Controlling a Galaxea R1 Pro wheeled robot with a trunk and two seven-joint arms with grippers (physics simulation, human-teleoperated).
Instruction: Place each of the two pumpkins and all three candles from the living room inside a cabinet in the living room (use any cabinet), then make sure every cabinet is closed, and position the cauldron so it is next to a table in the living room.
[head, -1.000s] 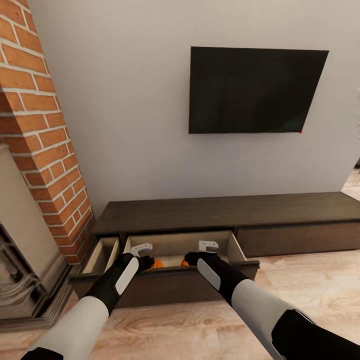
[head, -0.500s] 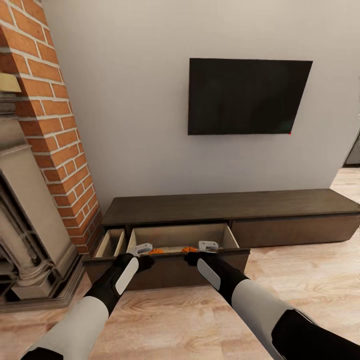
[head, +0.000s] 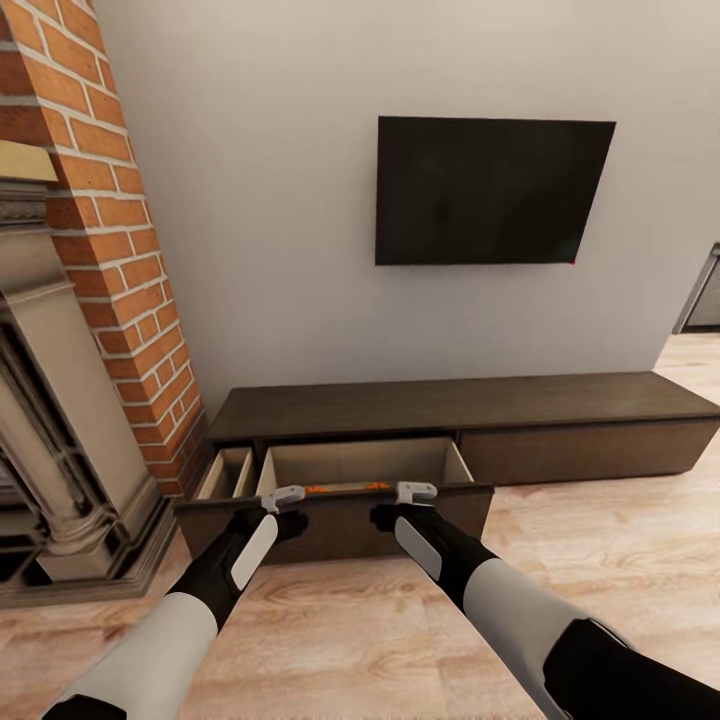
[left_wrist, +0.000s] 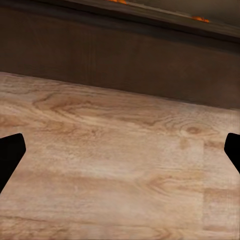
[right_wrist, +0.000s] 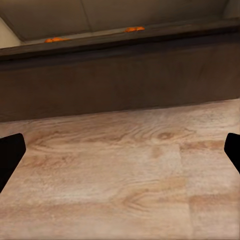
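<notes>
The cabinet (head: 470, 405) is a long, low dark-brown unit against the wall. Its wide left-middle drawer (head: 350, 462) is pulled out, and so is a narrow drawer (head: 225, 472) beside it. Two pumpkins lie in the wide drawer; their orange tops (head: 318, 489) (head: 378, 486) just peek over the dark drawer front (head: 340, 520). The wrist views catch the same orange slivers (left_wrist: 200, 19) (right_wrist: 134, 29). My left gripper (head: 283, 496) (left_wrist: 120, 152) and right gripper (head: 416, 492) (right_wrist: 120, 152) hang open over the floor just in front of that drawer front, holding nothing. The candles, cauldron and table are out of view.
A brick chimney (head: 110, 230) and a stone fireplace surround (head: 60, 450) stand close on the left. A black TV (head: 490, 190) hangs on the wall above the cabinet. The cabinet's right drawer front (head: 580, 450) is shut. Pale wood floor (head: 600, 560) spreads to the right and behind.
The view has pulled back from the cabinet. Both grippers, earlier over the open drawer's rim, now sit in front of its dark front, and less of the pumpkins shows.
</notes>
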